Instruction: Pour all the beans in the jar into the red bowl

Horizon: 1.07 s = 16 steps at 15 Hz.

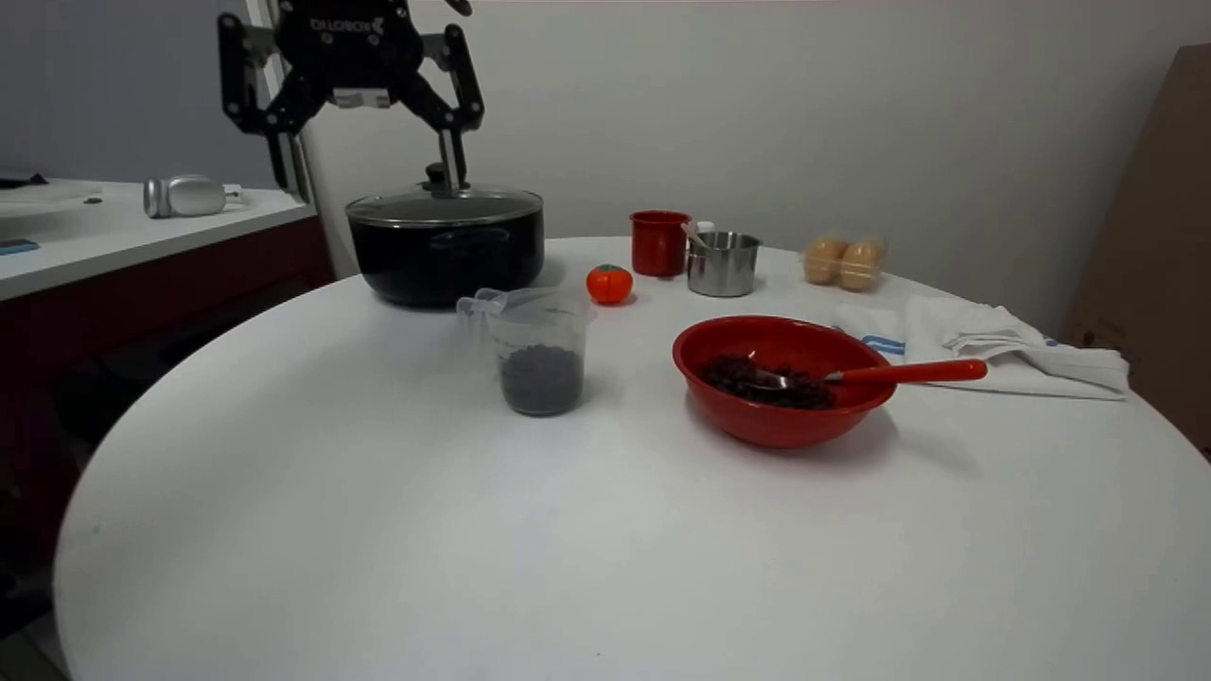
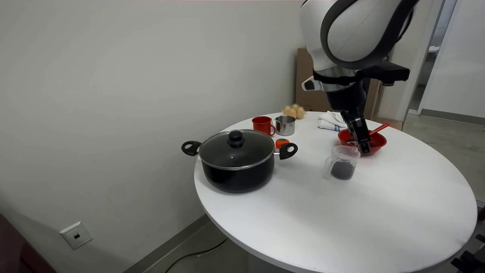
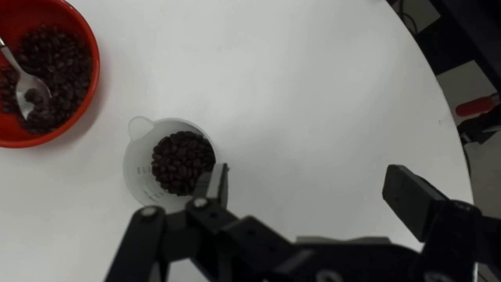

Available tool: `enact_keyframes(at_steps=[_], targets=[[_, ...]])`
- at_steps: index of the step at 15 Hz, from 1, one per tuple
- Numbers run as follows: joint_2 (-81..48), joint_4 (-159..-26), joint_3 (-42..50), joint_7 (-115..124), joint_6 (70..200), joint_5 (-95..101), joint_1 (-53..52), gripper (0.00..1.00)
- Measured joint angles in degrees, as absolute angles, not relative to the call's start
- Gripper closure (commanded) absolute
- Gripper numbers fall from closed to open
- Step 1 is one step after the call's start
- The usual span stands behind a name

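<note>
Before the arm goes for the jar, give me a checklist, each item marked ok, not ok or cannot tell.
1. Jaws spread, nothing between them: ok.
2. Jar lined up between the jaws: not ok, it sits off to one side in the wrist view.
3. Jar upright on the table: ok.
4. Beans inside the jar: ok.
5. Bowl upright: ok, though a spoon rests in it.
6. Room in the bowl for all the beans: cannot tell; it already holds some.

in wrist view, red bowl (image 3: 31,12) cropped, jar (image 3: 136,158) partly hidden
</note>
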<state>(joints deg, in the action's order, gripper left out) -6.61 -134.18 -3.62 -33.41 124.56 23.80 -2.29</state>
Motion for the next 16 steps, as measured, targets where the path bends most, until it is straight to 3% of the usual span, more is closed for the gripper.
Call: enact_keyframes(at_steps=[9, 16], targets=[[-6.8, -136.5, -5.4, -44.6, 125.0, 37.5, -4.1, 0.00], [-9.7, -133.3, -5.4, -55.1, 133.9, 48.5, -4.0, 0.00]])
